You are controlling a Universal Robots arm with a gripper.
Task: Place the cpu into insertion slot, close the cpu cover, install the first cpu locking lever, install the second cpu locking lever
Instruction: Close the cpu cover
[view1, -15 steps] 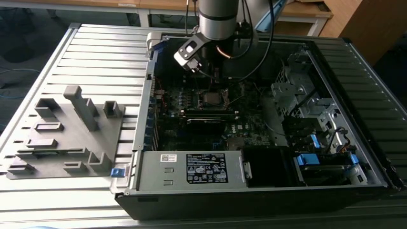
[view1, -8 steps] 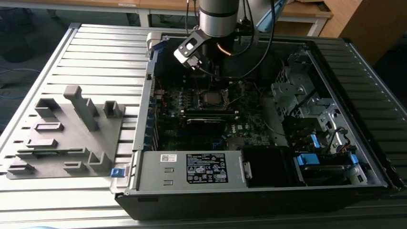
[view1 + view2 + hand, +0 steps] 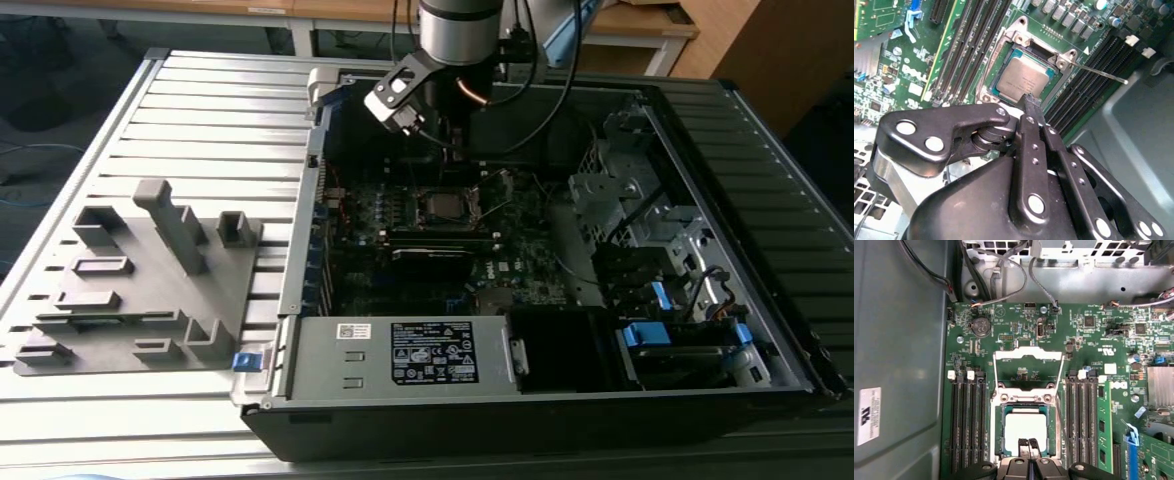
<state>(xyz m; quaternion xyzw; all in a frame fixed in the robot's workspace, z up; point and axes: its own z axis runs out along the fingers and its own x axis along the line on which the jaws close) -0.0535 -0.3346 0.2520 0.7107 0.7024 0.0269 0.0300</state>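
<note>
The cpu (image 3: 1025,426), a flat square chip with a silver-grey top, lies in the insertion slot (image 3: 1026,398) on the green board; it also appears in the second wrist view (image 3: 1024,80). The cpu cover (image 3: 1027,354), a thin silver frame, stands swung open past the slot's far side. A thin metal locking lever (image 3: 1101,73) sticks out sideways from the socket corner. My gripper (image 3: 1028,442) hangs just above the chip's near edge, its two black fingers pressed together and holding nothing. In the exterior view the gripper (image 3: 451,150) hovers inside the open computer case over the slot (image 3: 441,205).
Long black memory slots (image 3: 969,425) flank the socket on both sides. The grey case wall (image 3: 899,365) rises close by. Cables (image 3: 1004,275) hang near the back panel. A grey parts fixture (image 3: 134,270) sits at the exterior view's left, and the power supply (image 3: 400,350) stands in front.
</note>
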